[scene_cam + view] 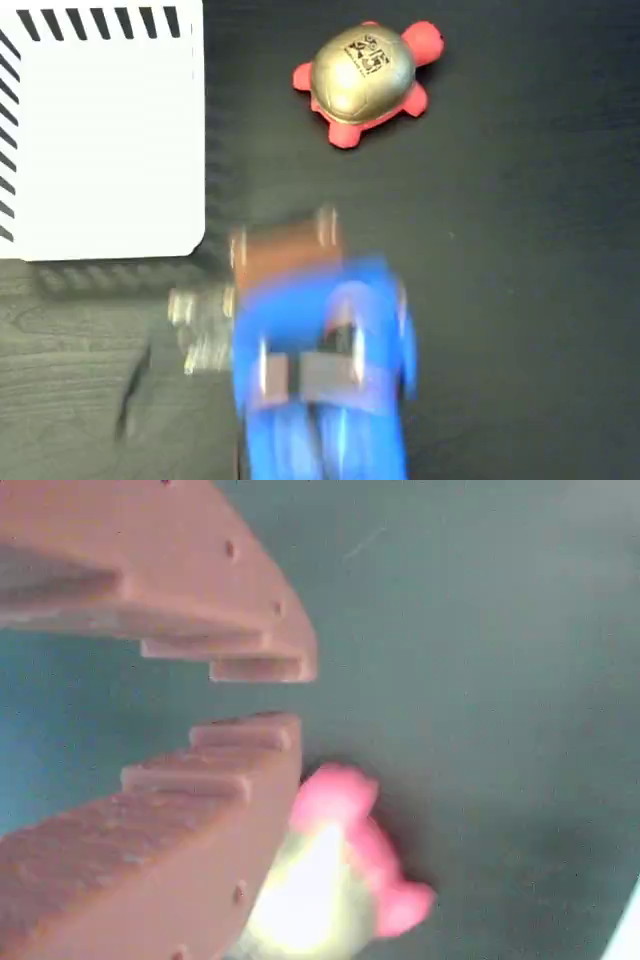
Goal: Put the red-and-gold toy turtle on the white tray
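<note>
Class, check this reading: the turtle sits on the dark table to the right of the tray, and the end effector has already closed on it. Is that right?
Not quite. The turtle does sit on the table right of the tray, but the end effector holds nothing. The wrist view shows bare table between its fingertips and the turtle lying beyond them; the fixed view shows the arm well short of the toy.

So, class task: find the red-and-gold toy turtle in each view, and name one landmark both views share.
Fixed view: the red-and-gold toy turtle lies at upper centre on the dark table, to the right of the white tray and apart from it.
Wrist view: the turtle is at bottom centre, blurred, partly hidden behind the lower finger.
Shared landmark: the dark table top.
</note>
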### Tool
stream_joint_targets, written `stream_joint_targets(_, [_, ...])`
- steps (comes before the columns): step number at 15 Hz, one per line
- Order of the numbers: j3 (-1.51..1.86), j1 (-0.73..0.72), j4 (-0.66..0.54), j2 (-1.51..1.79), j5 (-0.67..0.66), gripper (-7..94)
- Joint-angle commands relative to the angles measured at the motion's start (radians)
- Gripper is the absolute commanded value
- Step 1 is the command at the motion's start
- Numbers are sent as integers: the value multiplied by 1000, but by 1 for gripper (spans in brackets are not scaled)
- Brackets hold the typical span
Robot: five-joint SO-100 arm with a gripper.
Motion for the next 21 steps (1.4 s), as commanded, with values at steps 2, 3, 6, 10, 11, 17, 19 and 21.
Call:
stream_joint_targets(2, [-345,61,75,-225,-107,0])
stream_joint_targets(3, [-347,57,80,-238,-109,0])
stream_joint_targets(6, [-420,140,49,-357,-242,0])
stream_joint_targets(10, [-770,258,98,-698,-440,0])
stream_joint_targets(11, [-874,258,144,-770,-485,0])
stream_joint_targets(17, [-1384,149,410,-1005,-477,0])
stream_joint_targets(19, [-1379,158,359,-1032,-508,0])
stream_joint_targets(21, [-1376,178,322,-1071,-557,0])
